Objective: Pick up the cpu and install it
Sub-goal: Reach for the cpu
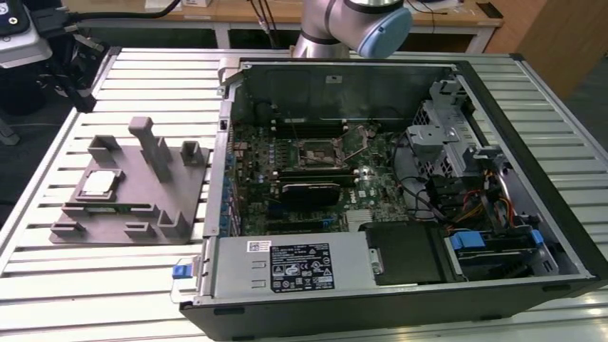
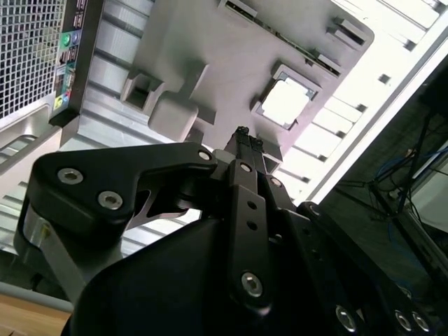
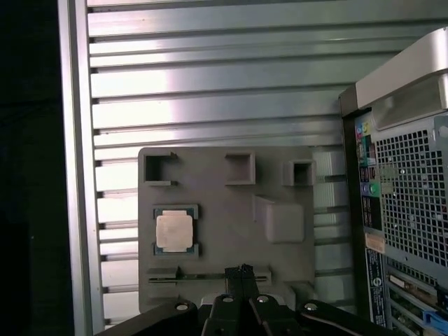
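The cpu is a small silver square lying flat in a recess of the grey fixture plate, at the exterior view's left beside the computer case. In both wrist views the cpu lies well below my gripper. The black fingers are pressed together with nothing between them, so the gripper is shut and empty, offset to one side of the chip. The black-framed socket sits on the motherboard inside the case.
The open computer case lies on its side on the slatted metal table. Grey posts rise from the fixture plate near the chip. The case's rear panel with ports stands close to the fixture. The arm's base is behind the case.
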